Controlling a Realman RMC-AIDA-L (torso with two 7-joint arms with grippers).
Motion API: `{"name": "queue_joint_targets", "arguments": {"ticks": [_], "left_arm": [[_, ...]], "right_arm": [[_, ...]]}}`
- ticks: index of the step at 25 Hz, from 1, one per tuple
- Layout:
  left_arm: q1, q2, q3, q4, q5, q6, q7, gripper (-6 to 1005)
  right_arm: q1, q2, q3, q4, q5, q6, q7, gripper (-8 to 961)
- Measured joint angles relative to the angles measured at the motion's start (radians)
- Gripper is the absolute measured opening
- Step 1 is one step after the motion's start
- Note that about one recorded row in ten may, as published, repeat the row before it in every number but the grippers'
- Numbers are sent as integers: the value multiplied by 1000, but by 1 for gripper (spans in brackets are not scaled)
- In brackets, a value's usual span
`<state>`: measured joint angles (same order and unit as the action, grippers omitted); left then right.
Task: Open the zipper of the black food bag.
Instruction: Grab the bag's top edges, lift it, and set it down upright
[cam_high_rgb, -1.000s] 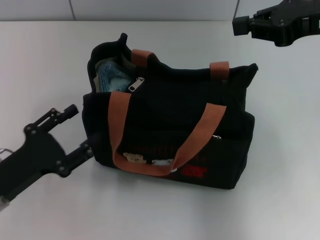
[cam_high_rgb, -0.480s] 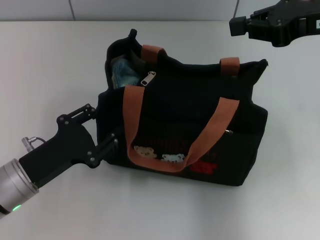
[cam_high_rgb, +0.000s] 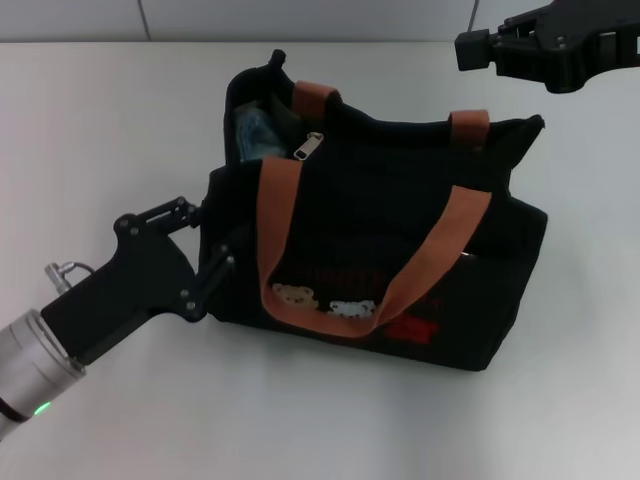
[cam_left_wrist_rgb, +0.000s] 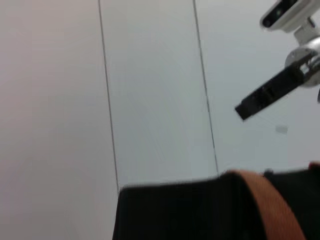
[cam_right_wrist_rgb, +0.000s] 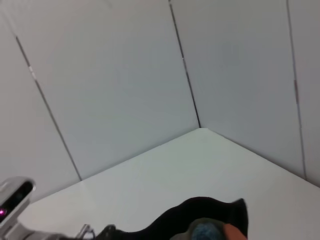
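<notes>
The black food bag (cam_high_rgb: 400, 230) stands upright on the white table, bear pictures and a red mark on its front. Its zipper is parted at the left end, where bluish contents (cam_high_rgb: 255, 130) show, and the silver pull tab (cam_high_rgb: 308, 146) lies near the far handle. My left gripper (cam_high_rgb: 205, 235) is open, with both fingers against the bag's left end. High at the back right, my right gripper (cam_high_rgb: 475, 48) hangs apart from the bag. The left wrist view shows black bag fabric (cam_left_wrist_rgb: 200, 210), an orange strap (cam_left_wrist_rgb: 272, 205) and the right gripper (cam_left_wrist_rgb: 265, 95) farther off.
The white table (cam_high_rgb: 120, 120) runs back to a pale panelled wall (cam_high_rgb: 300, 15). Two orange-brown handles (cam_high_rgb: 430, 260) drape over the bag's front and back. In the right wrist view, the bag's open end (cam_right_wrist_rgb: 210, 220) lies below the wall corner.
My left gripper has moved right against the bag's left end, and the bag has slid right and turned slightly. The right gripper has hardly moved.
</notes>
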<state>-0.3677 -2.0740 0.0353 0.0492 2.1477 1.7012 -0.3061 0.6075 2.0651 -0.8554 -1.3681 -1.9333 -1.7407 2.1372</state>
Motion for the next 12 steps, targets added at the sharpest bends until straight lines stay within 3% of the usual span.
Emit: {"name": "queue_joint_targets", "arguments": {"ticks": [12], "left_arm": [[-111,4,2,36,0,117,6,206]], "right_arm": [[13,-25,-2,-12,-4,-23,3,-1]]}}
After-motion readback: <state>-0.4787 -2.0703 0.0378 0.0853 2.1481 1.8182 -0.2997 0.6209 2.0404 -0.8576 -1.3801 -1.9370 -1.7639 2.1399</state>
